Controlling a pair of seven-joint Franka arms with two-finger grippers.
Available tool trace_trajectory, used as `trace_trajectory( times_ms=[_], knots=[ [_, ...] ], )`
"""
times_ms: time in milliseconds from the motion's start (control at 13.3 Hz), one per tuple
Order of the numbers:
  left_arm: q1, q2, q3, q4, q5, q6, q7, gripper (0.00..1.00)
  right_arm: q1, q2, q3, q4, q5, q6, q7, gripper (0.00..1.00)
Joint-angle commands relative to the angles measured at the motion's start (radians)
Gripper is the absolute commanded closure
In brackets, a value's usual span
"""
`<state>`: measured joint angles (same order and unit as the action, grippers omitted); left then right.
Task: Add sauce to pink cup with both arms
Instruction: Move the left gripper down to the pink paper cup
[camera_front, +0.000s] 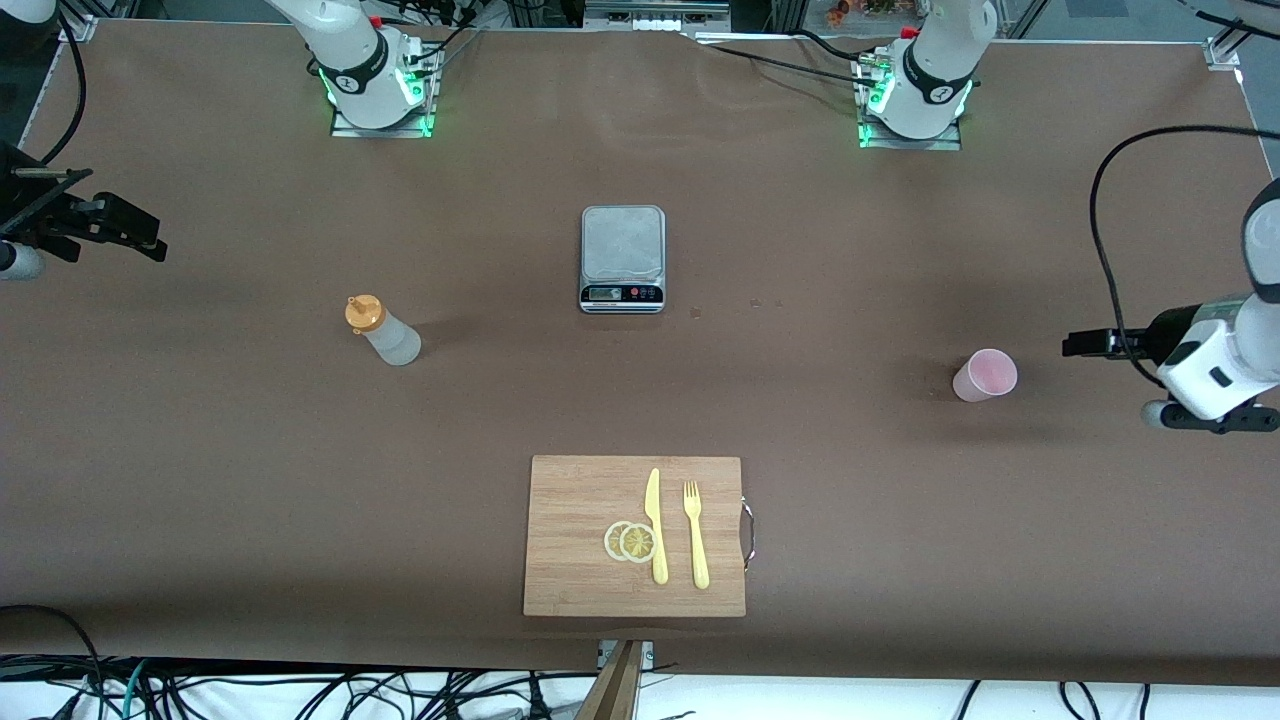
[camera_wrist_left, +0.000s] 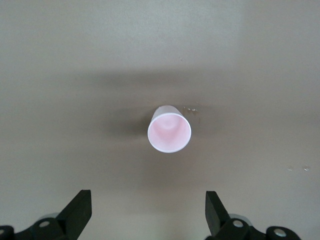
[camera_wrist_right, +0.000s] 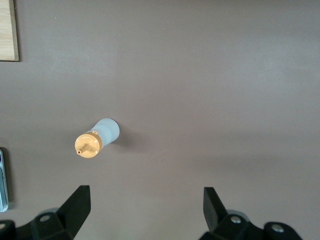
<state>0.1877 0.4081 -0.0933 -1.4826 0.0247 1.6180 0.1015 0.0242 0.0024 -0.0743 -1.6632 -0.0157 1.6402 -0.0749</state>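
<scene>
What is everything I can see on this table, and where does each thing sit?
Sauce bottle: one, whitish with orange cap, upright toward the right arm's end of the table.
Pink cup: one, pale pink, upright and empty, toward the left arm's end.
Kitchen scale: one, grey, mid-table, nearer the arms' bases.
Cutting board: one, light wood, nearest the front camera.
Lemon slices: two, yellow, overlapping on the board.
Knife: one, yellow, on the board beside the slices.
Fork: one, yellow, beside the knife.
Left gripper: fingers open, above the cup.
Right gripper: fingers open, off to the side of the bottle.
</scene>
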Motion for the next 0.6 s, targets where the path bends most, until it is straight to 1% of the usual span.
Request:
trace_trajectory(
  times_ms=[0,75,225,524],
  knots=[
    [-0.007,-0.017,0.003,-0.129,0.021,0.144,0.018,0.00,-0.004,-0.010,0.002,-0.004,-0.003,-0.006,-0.002,0.00],
    [-0.004,-0.018,0.004,-0.193,0.021,0.219,0.018,0.00,-0.004,-0.010,0.002,-0.004,-0.003,-0.006,-0.002,0.00],
    [0.001,-0.018,0.004,-0.292,0.021,0.348,0.020,0.00,-0.004,-0.010,0.002,-0.004,-0.003,-0.014,0.000,0.00],
    [0.004,-0.006,0.021,-0.390,0.021,0.492,0.018,0.00,-0.004,-0.010,0.002,-0.004,-0.003,-0.013,0.000,0.00]
  ],
)
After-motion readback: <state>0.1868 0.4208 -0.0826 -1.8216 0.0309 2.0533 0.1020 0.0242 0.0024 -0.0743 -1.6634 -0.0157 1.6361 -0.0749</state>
